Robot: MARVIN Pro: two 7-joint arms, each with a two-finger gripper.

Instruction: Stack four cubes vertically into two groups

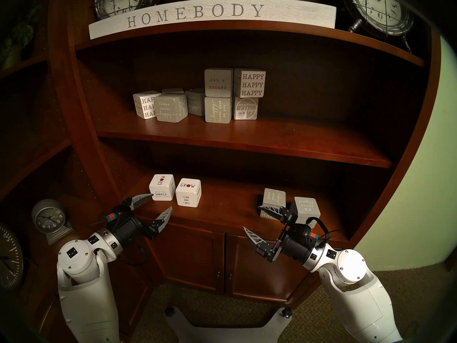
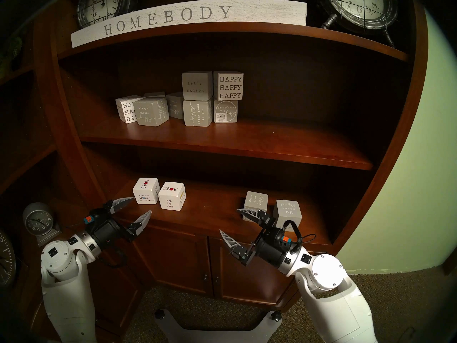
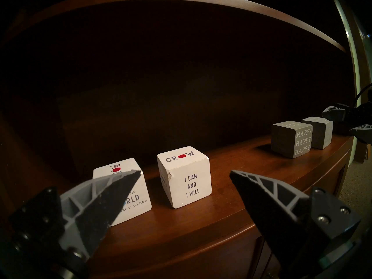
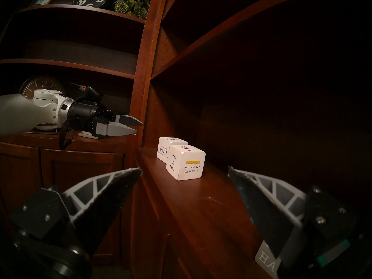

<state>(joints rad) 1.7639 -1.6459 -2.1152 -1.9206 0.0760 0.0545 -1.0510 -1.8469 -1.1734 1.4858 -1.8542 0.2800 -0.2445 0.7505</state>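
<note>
Two white "GROW" cubes point(image 1: 162, 187) point(image 1: 188, 192) stand side by side, apart, on the left of the lowest shelf point(image 1: 222, 212). Two grey white-lettered cubes point(image 1: 273, 201) point(image 1: 305, 208) stand singly on its right. My left gripper point(image 1: 162, 201) is open at the shelf's front edge, just in front of the left white cube point(image 3: 138, 200), holding nothing. The other white cube point(image 3: 185, 178) is straight ahead of it. My right gripper point(image 1: 251, 217) is open and empty in front of the left grey cube point(image 4: 265, 258), one finger crossing its face.
The middle shelf point(image 1: 247, 142) holds several other grey and white lettered cubes, some stacked in twos. A "HOMEBODY" sign point(image 1: 197, 14) and clocks sit on the top shelf. Cabinet doors point(image 1: 222, 260) lie below the lowest shelf. A small clock point(image 1: 48, 217) stands to the left.
</note>
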